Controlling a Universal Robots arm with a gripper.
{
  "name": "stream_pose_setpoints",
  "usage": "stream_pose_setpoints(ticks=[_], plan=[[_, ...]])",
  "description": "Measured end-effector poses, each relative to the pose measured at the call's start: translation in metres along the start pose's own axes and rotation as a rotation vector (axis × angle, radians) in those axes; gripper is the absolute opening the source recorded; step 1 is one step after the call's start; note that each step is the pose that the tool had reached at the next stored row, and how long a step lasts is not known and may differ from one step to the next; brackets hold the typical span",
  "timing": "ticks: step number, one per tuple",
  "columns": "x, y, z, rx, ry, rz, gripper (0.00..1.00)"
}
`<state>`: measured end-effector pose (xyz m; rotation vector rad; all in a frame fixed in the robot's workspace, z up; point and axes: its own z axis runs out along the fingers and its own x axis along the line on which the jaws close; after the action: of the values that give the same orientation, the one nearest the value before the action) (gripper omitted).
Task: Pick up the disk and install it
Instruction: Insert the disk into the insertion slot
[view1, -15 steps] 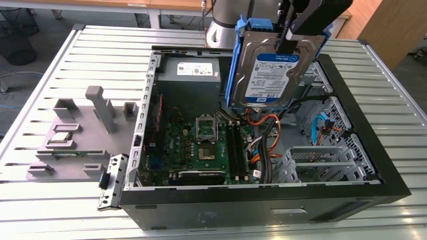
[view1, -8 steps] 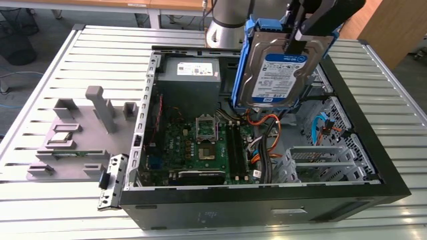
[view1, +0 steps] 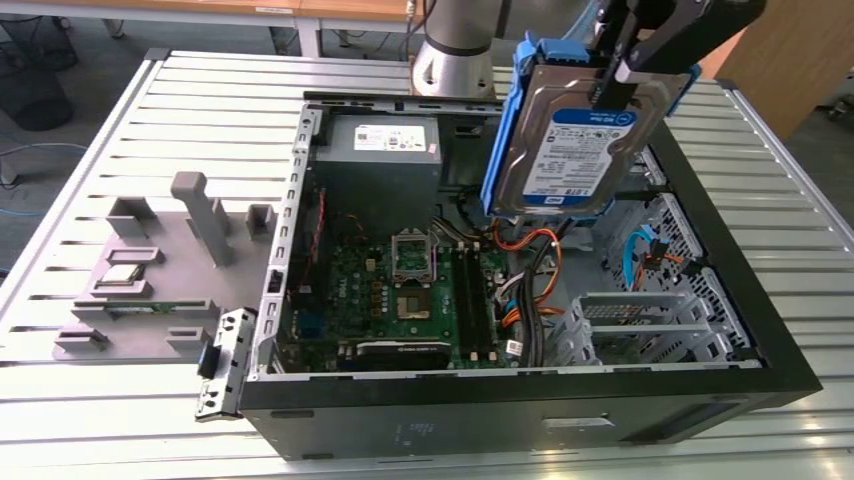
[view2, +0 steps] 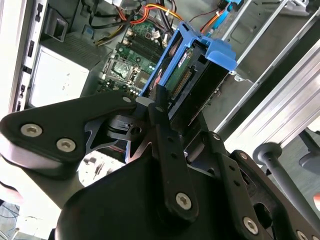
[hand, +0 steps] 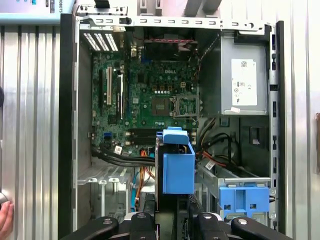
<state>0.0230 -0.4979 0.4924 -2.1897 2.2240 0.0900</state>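
Exterior view, upper right of the frame: the end effector (view1: 614, 90) pinches the disk (view1: 574, 160) above the open computer case (view1: 534, 420).

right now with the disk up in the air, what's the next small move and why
Probably a small sideways shift toward the grey drive cage with the blue bracket, keeping height. The gripper is shut on the disk, which hangs upright above the open case, over the orange cables, beside the cage rather than over it.
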Motion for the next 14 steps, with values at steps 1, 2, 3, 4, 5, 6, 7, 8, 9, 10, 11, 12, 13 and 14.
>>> stream_pose_setpoints(ticks=[1,2,3,4,5,6,7,8,9,10,11,12,13,14], plan=[[0.0,-0.002,0.0,-0.0001,0.0,0.0,0.35],[-0.0001,-0.0042,-0.0001,-0.0001,0.0,0.0,0.35],[-0.0001,-0.0062,-0.0002,-0.0002,0.0,0.0,0.35],[-0.0001,-0.0081,-0.0002,-0.0003,0.0,0.0,0.35],[-0.0002,-0.0098,-0.0002,-0.0002,0.0,0.0,0.35],[-0.0002,-0.011,-0.0003,-0.0003,0.0,0.0,0.35],[-0.0002,-0.0119,-0.0003,-0.0003,0.0,0.0,0.35],[-0.0002,-0.0122,-0.0003,-0.0002,0.0001,0.0,0.35],[-0.0002,-0.0123,-0.0003,-0.0003,0.0001,0.0,0.35],[-0.0002,-0.0123,-0.0003,-0.0003,0.0001,0.0,0.35],[0.0001,-0.0124,-0.0004,-0.0003,0.0001,0.0,0.35],[0.0005,-0.0124,-0.0004,-0.0003,0.0001,0.0,0.35],[0.0008,-0.0124,-0.0004,-0.0003,0.0001,0.0,0.35],[0.0012,-0.0124,-0.0004,-0.0003,0.0001,0.0,0.35]])
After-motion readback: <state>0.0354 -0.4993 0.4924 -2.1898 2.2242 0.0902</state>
